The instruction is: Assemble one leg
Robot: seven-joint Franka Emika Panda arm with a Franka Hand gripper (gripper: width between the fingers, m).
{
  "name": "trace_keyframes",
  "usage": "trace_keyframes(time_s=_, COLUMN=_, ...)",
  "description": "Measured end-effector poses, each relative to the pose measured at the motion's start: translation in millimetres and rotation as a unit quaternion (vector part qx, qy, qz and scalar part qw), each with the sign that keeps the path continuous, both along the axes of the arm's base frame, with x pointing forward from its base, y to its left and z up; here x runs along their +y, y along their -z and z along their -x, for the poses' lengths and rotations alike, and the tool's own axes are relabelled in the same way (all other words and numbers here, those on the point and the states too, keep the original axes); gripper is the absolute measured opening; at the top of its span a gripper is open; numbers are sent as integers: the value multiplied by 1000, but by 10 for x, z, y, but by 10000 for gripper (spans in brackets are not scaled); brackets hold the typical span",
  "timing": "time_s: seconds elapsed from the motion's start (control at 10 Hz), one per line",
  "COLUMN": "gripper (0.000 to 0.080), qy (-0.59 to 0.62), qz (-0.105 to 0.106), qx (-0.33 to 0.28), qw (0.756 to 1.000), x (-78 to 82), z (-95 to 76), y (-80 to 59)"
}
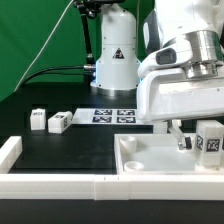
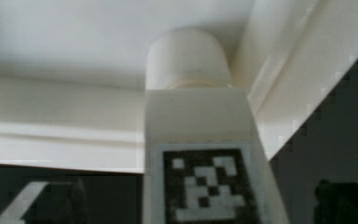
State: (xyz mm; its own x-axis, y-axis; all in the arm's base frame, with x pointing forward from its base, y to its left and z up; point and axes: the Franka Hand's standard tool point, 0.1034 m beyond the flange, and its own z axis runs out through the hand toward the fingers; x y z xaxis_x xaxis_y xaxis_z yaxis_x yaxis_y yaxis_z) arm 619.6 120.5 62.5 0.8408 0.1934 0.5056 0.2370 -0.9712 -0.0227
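A leg (image 1: 210, 140), a chunky white block with a black-and-white tag, stands on the large white tray-like part (image 1: 150, 160) at the exterior view's right. My gripper (image 1: 197, 138) is down around it. In the wrist view the leg (image 2: 202, 150) sits between the fingertips of my gripper (image 2: 190, 205), its rounded end against the tray-like part (image 2: 69, 60). Dark gaps show between the leg and both fingers (image 2: 37, 203), so the gripper is open. Two more legs (image 1: 38, 120) (image 1: 58, 122) lie on the black table at the left.
The marker board (image 1: 112, 116) lies flat behind the tray-like part. A white rail (image 1: 60, 185) runs along the front and a short one (image 1: 10, 150) at the left. The arm's base (image 1: 115, 60) stands at the back.
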Motion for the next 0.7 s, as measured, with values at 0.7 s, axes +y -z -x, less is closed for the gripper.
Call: trace_keyframes(time_s=0.7, gripper=649, qy=8, qz=-3, qx=81, qw=997, x=63, z=100, y=14)
